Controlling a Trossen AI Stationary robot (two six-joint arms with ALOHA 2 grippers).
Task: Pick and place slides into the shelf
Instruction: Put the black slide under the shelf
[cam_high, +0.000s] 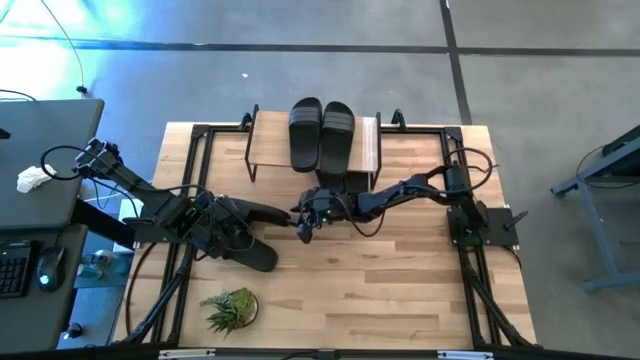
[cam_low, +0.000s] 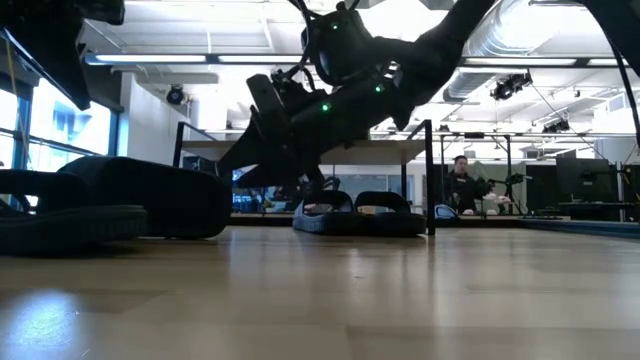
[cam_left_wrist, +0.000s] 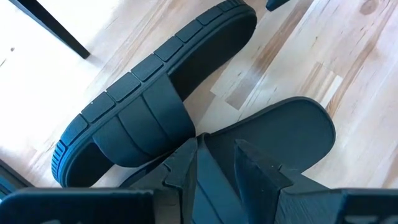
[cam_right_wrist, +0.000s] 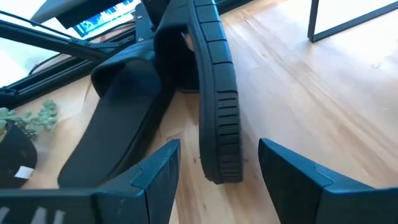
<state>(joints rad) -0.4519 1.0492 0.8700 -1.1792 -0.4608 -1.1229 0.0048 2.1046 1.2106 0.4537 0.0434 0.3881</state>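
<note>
two claws meet over a slide at the table's middle

the left claw (cam_high: 231, 224) pinches a slide (cam_high: 262, 212) by its strap. the right claw (cam_high: 305, 228), at its 3 o'clock, is half open round the toe end. two more slides (cam_high: 321, 134) sit on the shelf (cam_high: 370, 145) at 12 o'clock.

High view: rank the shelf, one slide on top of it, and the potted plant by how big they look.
1. Shelf, clearly largest.
2. Slide on the shelf, the left one of the pair.
3. Potted plant, near the table's front edge; it looks slightly smaller than the slide, but close enough that I would not swear to it.
</note>
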